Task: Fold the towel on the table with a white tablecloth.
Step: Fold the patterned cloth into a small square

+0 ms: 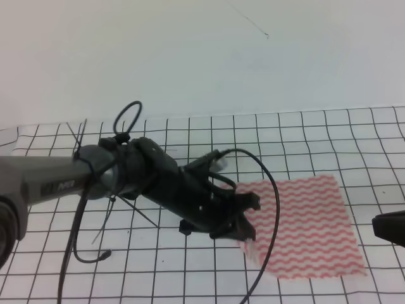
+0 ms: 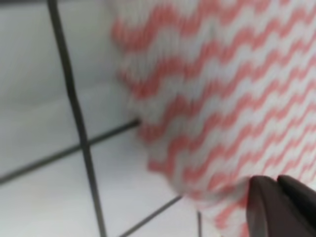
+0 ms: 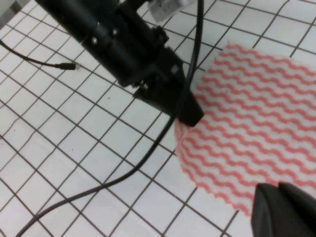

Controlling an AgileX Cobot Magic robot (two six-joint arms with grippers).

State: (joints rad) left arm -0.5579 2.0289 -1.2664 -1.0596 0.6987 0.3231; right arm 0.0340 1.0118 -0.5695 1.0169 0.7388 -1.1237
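The towel, pink-red and white wavy stripes, lies flat on the white tablecloth that covers the table, right of centre. My left gripper reaches across to the towel's left edge. In the left wrist view its fingers stand together, with the blurred towel running right up to them. From the right wrist view, the left gripper rests on that edge, which puckers just below it. My right gripper hovers shut and empty off the towel's right side, its fingertips pressed together.
The left arm's black cable loops over the towel's left part. A loose cable end lies on the cloth at the left. A plain white wall rises behind the table's far edge.
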